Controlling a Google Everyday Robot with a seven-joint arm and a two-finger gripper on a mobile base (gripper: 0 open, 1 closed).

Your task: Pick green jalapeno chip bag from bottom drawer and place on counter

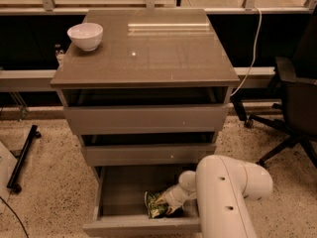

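Note:
The bottom drawer (119, 190) is pulled open below two shut drawers. The green jalapeno chip bag (156, 205) lies crumpled near the drawer's front, right of the middle. My white arm reaches down into the drawer from the right, and the gripper (171, 205) is at the bag's right side, touching it. The gripper's tips show at the bag. The counter (148, 48) is the glossy grey-brown top of the cabinet.
A white bowl (85, 35) stands on the counter's back left corner. A black office chair (292, 108) is to the right of the cabinet. A black stand leg (22, 157) lies on the speckled floor at the left. A white cable (252, 48) hangs behind the cabinet.

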